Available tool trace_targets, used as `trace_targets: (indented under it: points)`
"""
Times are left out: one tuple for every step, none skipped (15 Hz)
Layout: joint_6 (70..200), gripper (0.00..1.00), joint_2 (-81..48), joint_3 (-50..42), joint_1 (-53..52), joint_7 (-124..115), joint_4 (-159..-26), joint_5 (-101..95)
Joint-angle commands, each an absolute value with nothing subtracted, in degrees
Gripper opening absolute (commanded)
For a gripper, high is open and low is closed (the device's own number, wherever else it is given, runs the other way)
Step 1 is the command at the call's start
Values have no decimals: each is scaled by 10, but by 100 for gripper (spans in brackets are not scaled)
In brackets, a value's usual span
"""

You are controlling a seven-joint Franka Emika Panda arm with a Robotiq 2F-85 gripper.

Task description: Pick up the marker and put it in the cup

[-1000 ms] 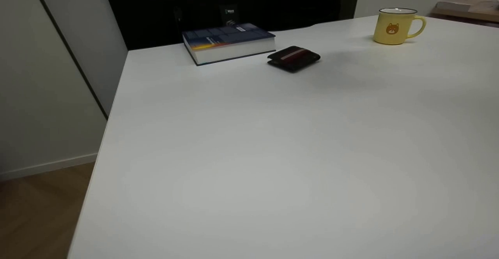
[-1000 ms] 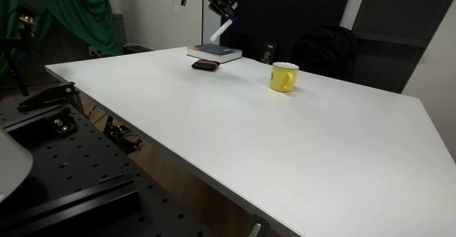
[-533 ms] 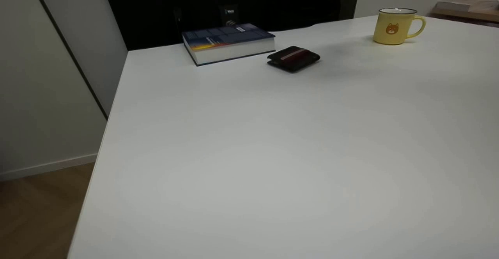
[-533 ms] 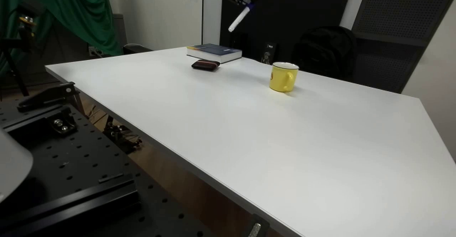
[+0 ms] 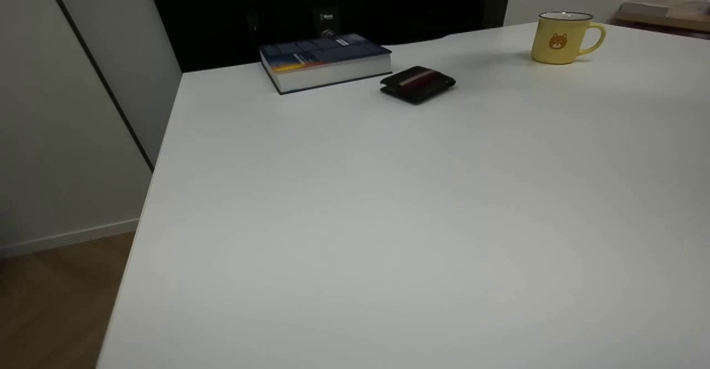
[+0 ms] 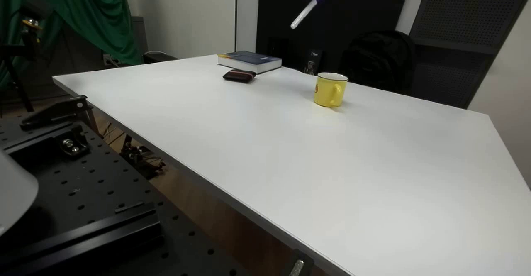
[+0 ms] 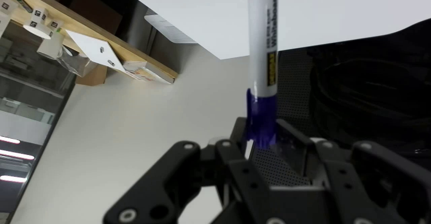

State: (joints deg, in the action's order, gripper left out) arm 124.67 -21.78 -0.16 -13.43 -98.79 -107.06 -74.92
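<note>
Wrist view: pincer (image 7: 262,133) is gripping the marker (image 7: 262,49), pinching its blue-purple cap from both sides. White barrel is running straight out from the grip, showing "Whiteboard" lettering and a black-and-yellow label. In an exterior view the marker is slanting, its free end pointing down and picture-left of the pincer, hanging in the air apart from the table (image 6: 249,143). Cup (image 6: 325,91), yellow with dark rim, is standing upright on the table, below the pincer and slightly picture-right, well apart from the marker. Cannot tell whether pincer is hovering directly over it or off to a side. Wallet (image 6: 239,76), dark and striped, is lying lower picture-left of the pincer; in both exterior views book (image 6: 251,60) is lying flat just beside it. Black backpack (image 6: 379,60) is sitting past the table's far edge, lower picture-right of the pincer. Wrist view: wooden shelf (image 7: 72,22) is slanting across, upper picture-left of the pincer.
</note>
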Motion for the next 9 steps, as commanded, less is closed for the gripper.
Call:
trace_targets:
  points:
    - [1231, 7, -257, 7, -108, -989, -1006, -759]
    - [1224, 7, -267, 4, -106, -993, -992, -763]
    - [1214, 7, -277, 1, -104, -998, -978, -770]
    - [1206, 7, -287, -1, -102, -1002, -965, -774]
    - [1195, 7, -295, -5, -103, -1016, -952, -787]
    - [1187, 7, -303, -7, -102, -1028, -941, -796]
    - [1181, 7, -310, -9, -101, -1045, -932, -809]
    - [1173, 7, -316, -10, -101, -1058, -924, -820]
    - [1166, 7, -323, -12, -101, -1077, -918, -836]
